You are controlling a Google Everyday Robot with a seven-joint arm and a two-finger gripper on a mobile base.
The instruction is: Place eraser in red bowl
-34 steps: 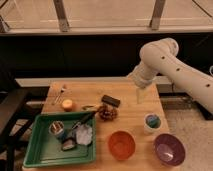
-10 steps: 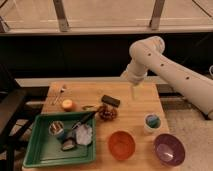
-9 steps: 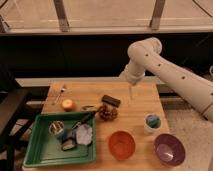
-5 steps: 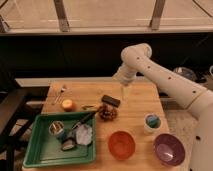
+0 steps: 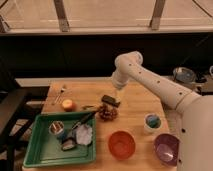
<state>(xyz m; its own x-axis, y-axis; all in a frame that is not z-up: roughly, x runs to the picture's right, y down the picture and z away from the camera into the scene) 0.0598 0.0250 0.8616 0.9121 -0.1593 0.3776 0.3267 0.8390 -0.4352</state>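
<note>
The eraser (image 5: pixel 110 100) is a small flat black block lying on the wooden table (image 5: pixel 135 117) near its middle. The red bowl (image 5: pixel 122 144) stands empty near the table's front edge, below and a little right of the eraser. My gripper (image 5: pixel 119 94) hangs from the white arm just above and to the right of the eraser, close to its right end. It holds nothing that I can see.
A purple bowl (image 5: pixel 166 148) sits at the front right, a small cup (image 5: pixel 152 121) behind it. A pine cone (image 5: pixel 106 113) lies just in front of the eraser. A green tray (image 5: pixel 40 150) with utensils is front left. An orange fruit (image 5: pixel 68 104) and fork (image 5: pixel 61 93) lie at the left.
The arm has swung left and down across the table, bringing the gripper from the right side to just above the eraser. The objects on the table have not moved.
</note>
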